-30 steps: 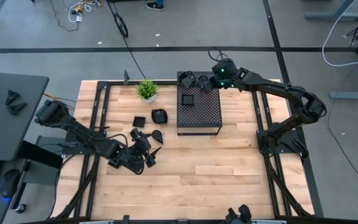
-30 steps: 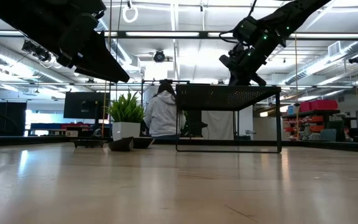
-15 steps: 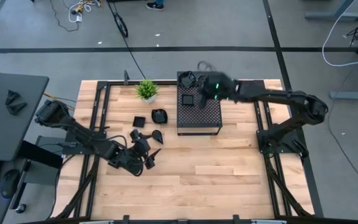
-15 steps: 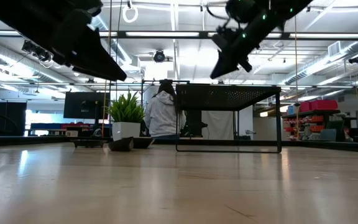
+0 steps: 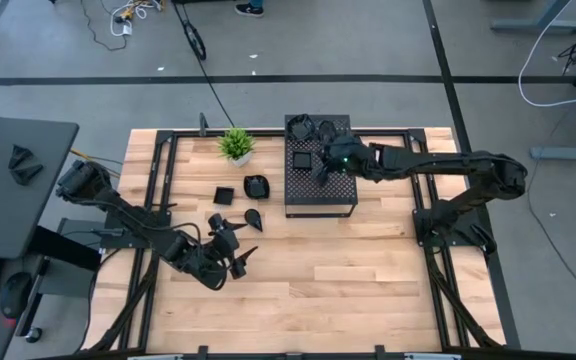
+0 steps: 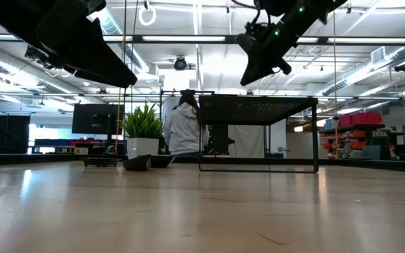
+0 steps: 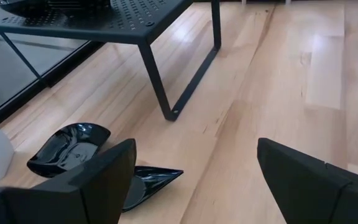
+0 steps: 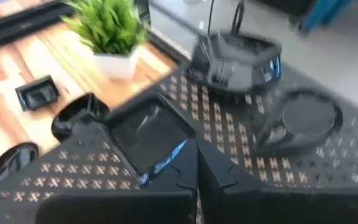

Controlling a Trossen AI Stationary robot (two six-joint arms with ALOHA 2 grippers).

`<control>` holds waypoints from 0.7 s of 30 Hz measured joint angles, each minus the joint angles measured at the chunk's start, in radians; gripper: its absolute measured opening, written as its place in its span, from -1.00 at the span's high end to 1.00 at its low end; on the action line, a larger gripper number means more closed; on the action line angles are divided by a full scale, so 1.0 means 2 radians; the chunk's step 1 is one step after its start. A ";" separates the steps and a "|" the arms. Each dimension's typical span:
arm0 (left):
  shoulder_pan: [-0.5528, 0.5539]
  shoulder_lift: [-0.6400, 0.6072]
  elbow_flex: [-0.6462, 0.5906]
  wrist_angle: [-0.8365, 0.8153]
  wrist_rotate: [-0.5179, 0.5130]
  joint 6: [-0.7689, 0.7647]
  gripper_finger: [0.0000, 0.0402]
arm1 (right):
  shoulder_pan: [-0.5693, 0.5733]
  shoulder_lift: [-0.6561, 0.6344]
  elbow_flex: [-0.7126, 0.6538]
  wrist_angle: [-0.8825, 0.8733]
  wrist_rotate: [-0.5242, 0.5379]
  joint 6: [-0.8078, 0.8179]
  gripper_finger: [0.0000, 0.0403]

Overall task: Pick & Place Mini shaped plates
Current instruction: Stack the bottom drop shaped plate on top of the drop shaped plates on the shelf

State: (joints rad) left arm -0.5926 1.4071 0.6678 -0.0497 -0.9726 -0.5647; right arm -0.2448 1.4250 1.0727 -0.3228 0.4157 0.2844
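The wooden counter (image 5: 348, 270) carries a perforated black stand (image 5: 320, 180) near its far edge, with a potted plant (image 5: 235, 145) beside it. Several mini shaped plates are already set on the stand's top, among them a square plate (image 8: 146, 134) and a stacked pile (image 8: 236, 57); others lie on the counter, including a rounded plate (image 5: 256, 186) and a small square one (image 5: 224, 195). The right end effector (image 5: 324, 166) is held clenched and empty above the stand. The left end effector (image 5: 238, 258) is spread wide beside the loose plates (nothing is gripped). A plate's raised rim should probably be straddled squarely before the fingers are closed.
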 joint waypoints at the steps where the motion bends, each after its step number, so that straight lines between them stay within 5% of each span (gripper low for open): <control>1: 0.000 0.000 0.000 0.000 0.000 0.000 -0.70 | -0.011 0.000 0.003 -0.011 -0.015 0.008 0.98; 13: 0.019 0.000 0.000 0.002 0.000 0.000 -0.70 | -0.180 0.066 0.160 -0.164 -0.186 -0.003 0.99; 21: 0.026 0.000 0.000 0.002 0.000 0.000 -0.70 | -0.201 0.137 0.212 -0.190 -0.204 -0.016 1.00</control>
State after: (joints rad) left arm -0.5404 1.4071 0.6678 -0.0464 -0.9722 -0.5640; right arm -0.6461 1.6999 1.4965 -0.7031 0.0071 0.2531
